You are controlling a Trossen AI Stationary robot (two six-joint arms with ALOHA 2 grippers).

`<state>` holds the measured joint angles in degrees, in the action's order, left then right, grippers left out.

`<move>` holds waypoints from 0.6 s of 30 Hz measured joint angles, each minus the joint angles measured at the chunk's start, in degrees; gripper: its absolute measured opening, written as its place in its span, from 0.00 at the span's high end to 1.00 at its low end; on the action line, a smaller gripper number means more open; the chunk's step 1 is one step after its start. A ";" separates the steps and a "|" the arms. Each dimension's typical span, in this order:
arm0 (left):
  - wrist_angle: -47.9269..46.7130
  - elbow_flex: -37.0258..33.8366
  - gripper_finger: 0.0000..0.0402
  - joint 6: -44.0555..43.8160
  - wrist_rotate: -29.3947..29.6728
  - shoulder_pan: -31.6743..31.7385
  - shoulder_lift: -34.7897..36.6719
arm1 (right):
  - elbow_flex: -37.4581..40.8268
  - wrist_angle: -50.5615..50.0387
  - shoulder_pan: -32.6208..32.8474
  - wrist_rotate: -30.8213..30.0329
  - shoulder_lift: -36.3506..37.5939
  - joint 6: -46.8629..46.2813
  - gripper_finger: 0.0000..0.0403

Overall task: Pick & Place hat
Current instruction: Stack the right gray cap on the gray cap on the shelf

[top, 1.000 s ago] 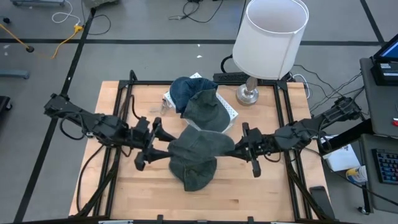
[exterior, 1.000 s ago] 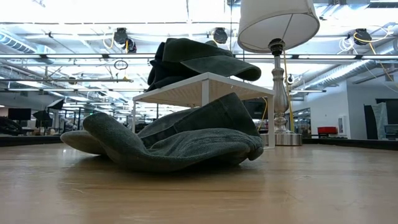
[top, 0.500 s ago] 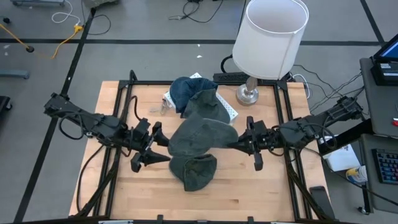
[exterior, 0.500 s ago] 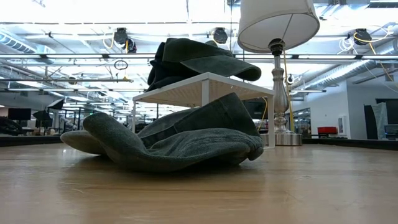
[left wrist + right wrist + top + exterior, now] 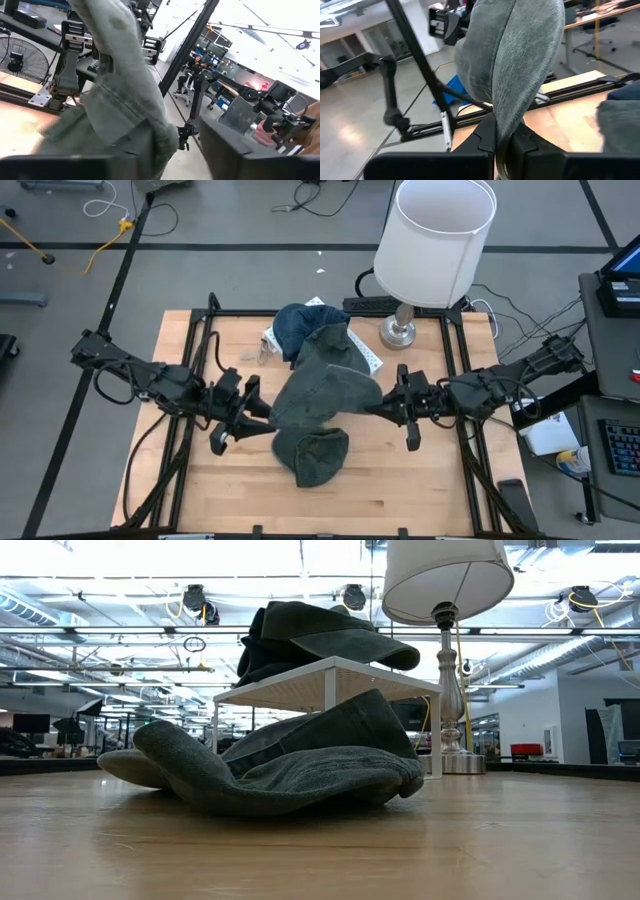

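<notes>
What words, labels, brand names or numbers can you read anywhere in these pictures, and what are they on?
None can be read. The grey fabric hat held up between the two arms, the hats on the small white stand and the white lampshade show no lettering; screens in the room behind are too blurred to read.

I see a grey-green hat (image 5: 325,395) over the pale wood table (image 5: 400,480), and a second hat (image 5: 310,457) of the same grey-green just in front of it. Behind them, a blue hat (image 5: 292,328) lies on a white stand (image 5: 372,362). The lamp (image 5: 436,242) beside that stand has a white shade and silver base.
</notes>
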<state>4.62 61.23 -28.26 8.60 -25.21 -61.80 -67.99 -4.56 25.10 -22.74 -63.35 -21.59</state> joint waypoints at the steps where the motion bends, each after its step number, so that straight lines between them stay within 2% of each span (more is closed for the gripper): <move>1: 0.08 0.00 0.67 -0.53 0.13 0.02 0.00 | 0.00 0.00 0.00 -0.68 0.00 0.01 0.98; 6: 2.46 0.00 0.92 -2.59 0.51 0.59 -0.02 | 0.00 0.07 0.00 -1.01 0.00 0.16 0.98; 10: 4.98 0.04 0.94 -6.23 0.19 1.58 -0.02 | 0.00 0.15 0.00 -1.07 0.02 -0.47 0.96; 13: 3.59 1.53 0.94 -10.63 -1.64 2.97 -0.02 | 0.00 0.05 0.50 -1.14 0.02 -2.53 0.90; 15: 0.54 3.21 0.94 -12.09 -3.13 4.06 0.00 | 0.00 -0.21 1.15 -1.17 0.02 -3.33 0.84; 18: -9.27 7.69 0.94 -12.85 -4.72 5.80 -0.07 | 0.00 -0.90 2.49 -1.25 0.02 -3.47 0.72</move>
<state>-4.65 68.92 -41.11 3.88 -19.42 -61.87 -67.99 -5.45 27.60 -23.99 -63.33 -25.06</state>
